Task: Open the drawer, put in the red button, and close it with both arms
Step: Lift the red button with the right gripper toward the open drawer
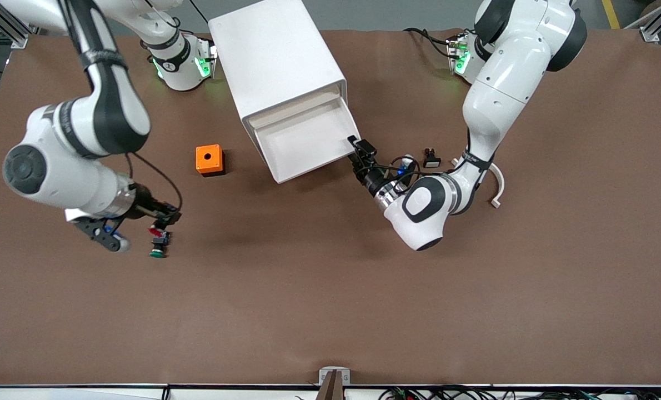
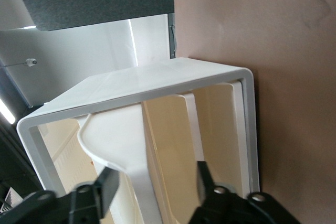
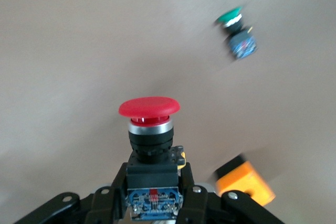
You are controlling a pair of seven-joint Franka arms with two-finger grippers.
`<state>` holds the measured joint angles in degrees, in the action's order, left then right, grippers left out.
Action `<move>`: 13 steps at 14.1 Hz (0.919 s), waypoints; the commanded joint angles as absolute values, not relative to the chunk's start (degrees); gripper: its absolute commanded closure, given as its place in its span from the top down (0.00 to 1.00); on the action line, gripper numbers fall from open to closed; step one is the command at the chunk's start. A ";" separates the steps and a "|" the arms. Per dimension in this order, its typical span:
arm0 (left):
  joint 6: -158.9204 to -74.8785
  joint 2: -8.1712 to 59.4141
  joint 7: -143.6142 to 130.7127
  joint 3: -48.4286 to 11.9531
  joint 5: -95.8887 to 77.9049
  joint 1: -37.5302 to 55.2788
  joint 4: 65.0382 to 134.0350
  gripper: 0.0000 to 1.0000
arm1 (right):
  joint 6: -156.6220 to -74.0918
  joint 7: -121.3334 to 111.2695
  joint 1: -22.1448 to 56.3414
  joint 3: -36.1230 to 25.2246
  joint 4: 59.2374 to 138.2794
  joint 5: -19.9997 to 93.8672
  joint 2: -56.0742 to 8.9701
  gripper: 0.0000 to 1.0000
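The white cabinet [image 1: 275,61] stands near the robots' bases, and its top drawer [image 1: 303,139] is pulled out and empty. My left gripper [image 1: 357,149] is at the drawer's front corner, toward the left arm's end. In the left wrist view, the left gripper [image 2: 156,182] is open, its fingers [image 2: 107,184] on either side of the drawer front's white lip [image 2: 118,140] without gripping it. My right gripper [image 1: 161,223] is shut on the red button [image 1: 155,229], lifted high above the table. The right wrist view shows the red button [image 3: 149,108] cap-forward, with the right gripper [image 3: 152,195] clamping its black-and-blue body.
A green-capped button [image 1: 157,251] [image 3: 236,30] lies on the table below the right gripper. An orange box [image 1: 209,160] [image 3: 244,182] sits beside the cabinet toward the right arm's end. A small black part [image 1: 431,158] and a white curved piece [image 1: 497,189] lie by the left arm.
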<state>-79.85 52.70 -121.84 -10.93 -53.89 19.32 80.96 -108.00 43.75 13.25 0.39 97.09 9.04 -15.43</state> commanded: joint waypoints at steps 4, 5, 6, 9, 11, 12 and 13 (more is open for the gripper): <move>-79.89 52.03 -110.41 -11.33 -54.76 15.83 78.93 1.00 | -108.10 67.72 29.50 -0.44 95.45 10.02 -10.82 0.00; -79.89 51.94 -107.87 -11.42 -54.76 14.95 78.58 1.00 | -108.37 71.59 32.05 -0.44 95.45 9.58 -10.38 0.00; -79.81 51.94 -105.49 -11.51 -54.76 14.07 77.36 1.00 | -108.46 75.72 35.39 -0.44 95.71 9.23 -10.20 0.00; -78.84 51.77 -97.85 -11.17 -53.53 13.27 74.19 1.00 | -108.37 87.93 43.65 -0.35 96.94 5.46 -8.70 0.00; -78.75 51.33 -90.39 -11.07 -49.68 13.27 72.69 1.00 | -108.72 94.80 48.58 -0.35 97.73 4.75 -8.70 0.00; -78.75 51.24 -87.48 -10.99 -48.09 13.27 72.08 1.00 | -109.59 97.97 50.78 -0.44 98.52 4.49 -8.70 0.00; -79.01 50.63 -83.71 -10.90 -45.99 13.53 71.81 1.00 | -111.34 101.13 53.32 -0.44 99.83 3.00 -8.70 0.00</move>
<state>-79.45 51.96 -89.32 -11.04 -49.34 13.19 72.63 -108.85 95.75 49.58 0.39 96.47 5.20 -10.33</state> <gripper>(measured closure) 0.000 0.586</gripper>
